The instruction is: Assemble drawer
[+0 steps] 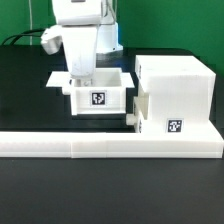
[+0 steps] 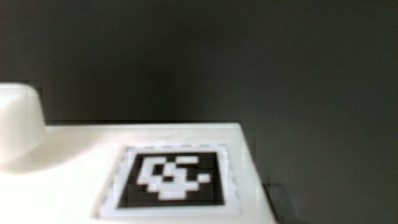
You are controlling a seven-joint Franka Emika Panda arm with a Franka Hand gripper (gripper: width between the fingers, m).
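An open-top white tray (image 1: 98, 92) with a square tag on its front wall is held up above the table by my gripper. The large cubic housing (image 1: 176, 88) stands at the exterior view's right, with a tag low on its front. A second small tray (image 1: 139, 108) sticks out of the housing's side, its knob pointing left in the exterior view. My gripper (image 1: 79, 77) hangs down at the first tray's far corner on the exterior view's left, its fingertips hidden by the hand and the tray wall. The blurred wrist view shows a tagged white tray face (image 2: 175, 176) and a rounded white shape (image 2: 16, 125).
The long low white border rail (image 1: 110, 146) runs across the front, touching the housing's base. The table top is black. A cable and the arm's body rise behind the tray at the back.
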